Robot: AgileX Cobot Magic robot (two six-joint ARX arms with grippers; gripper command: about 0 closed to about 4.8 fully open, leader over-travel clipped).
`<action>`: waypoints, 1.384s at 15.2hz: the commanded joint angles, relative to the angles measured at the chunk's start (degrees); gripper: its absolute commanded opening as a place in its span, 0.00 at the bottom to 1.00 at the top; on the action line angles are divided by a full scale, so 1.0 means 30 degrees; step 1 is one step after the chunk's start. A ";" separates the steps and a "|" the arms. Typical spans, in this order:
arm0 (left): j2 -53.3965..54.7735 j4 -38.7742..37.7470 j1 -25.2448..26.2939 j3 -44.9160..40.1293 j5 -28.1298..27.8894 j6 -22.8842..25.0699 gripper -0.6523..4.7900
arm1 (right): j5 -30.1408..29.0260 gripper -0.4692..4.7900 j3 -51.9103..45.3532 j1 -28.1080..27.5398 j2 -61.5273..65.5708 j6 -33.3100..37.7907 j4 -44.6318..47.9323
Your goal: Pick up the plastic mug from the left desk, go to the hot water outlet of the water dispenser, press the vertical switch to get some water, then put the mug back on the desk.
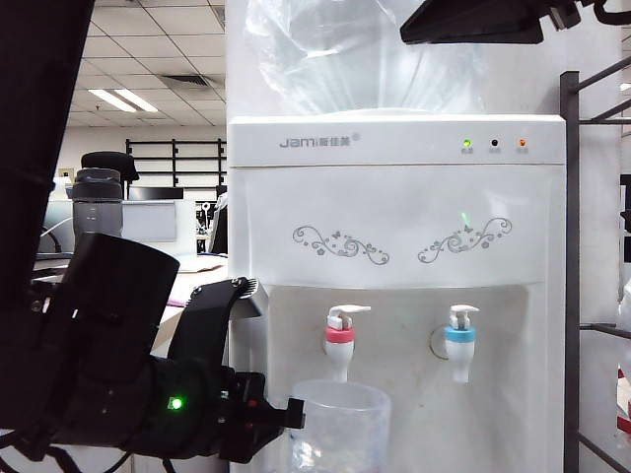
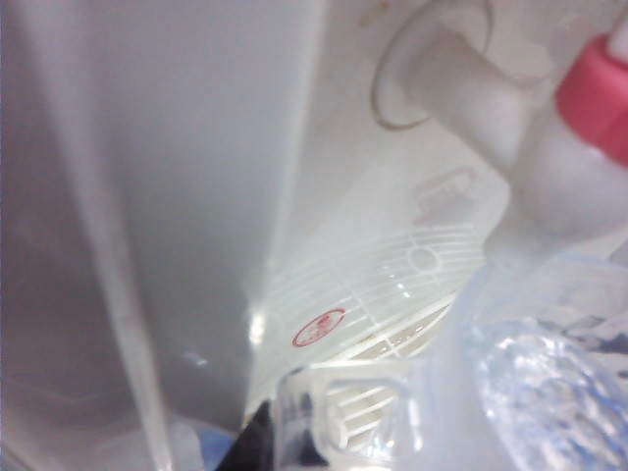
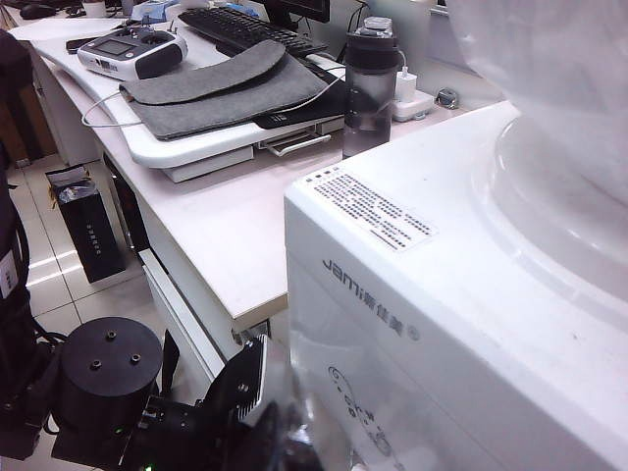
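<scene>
The left arm fills the foreground; its left gripper is clamped on the plastic mug, held under the hot water outlet of the water dispenser. The right gripper, out of view, is pressed together.

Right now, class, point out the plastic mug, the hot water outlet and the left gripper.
plastic mug (image 1: 340,424), exterior view, on its clear side wall.
hot water outlet (image 1: 339,335), exterior view, on its red-pink collar.
left gripper (image 1: 271,416), exterior view, on the black fingers shut on the mug.
</scene>
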 commanded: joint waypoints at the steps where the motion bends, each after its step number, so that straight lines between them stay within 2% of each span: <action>1: -0.0095 0.0889 0.0015 0.0160 -0.0561 -0.0291 0.11 | -0.0036 0.08 0.0080 0.0015 -0.0022 -0.0007 0.0189; 9: 0.0015 -0.0882 0.0007 0.0758 -0.1326 -0.0503 0.11 | -0.0036 0.08 0.0080 0.0015 -0.0022 0.0000 0.0189; 10: 0.0146 -0.0772 0.0015 0.1399 -0.1479 -0.0503 0.11 | -0.0036 0.08 0.0080 0.0015 -0.0022 0.0000 0.0189; 12: 0.0117 0.1311 -0.0022 0.1800 -0.2987 -0.0313 0.11 | -0.0036 0.08 0.0080 0.0015 -0.0029 -0.0007 0.0189; 15: -0.0029 0.1362 -0.1115 0.1654 -0.4342 0.0153 0.11 | -0.0036 0.08 0.0080 0.0015 -0.0029 0.0000 0.0182; 21: -0.0226 0.1173 -0.1107 0.1734 -0.4459 0.0146 0.11 | -0.0036 0.08 0.0080 0.0015 -0.0029 0.0000 0.0189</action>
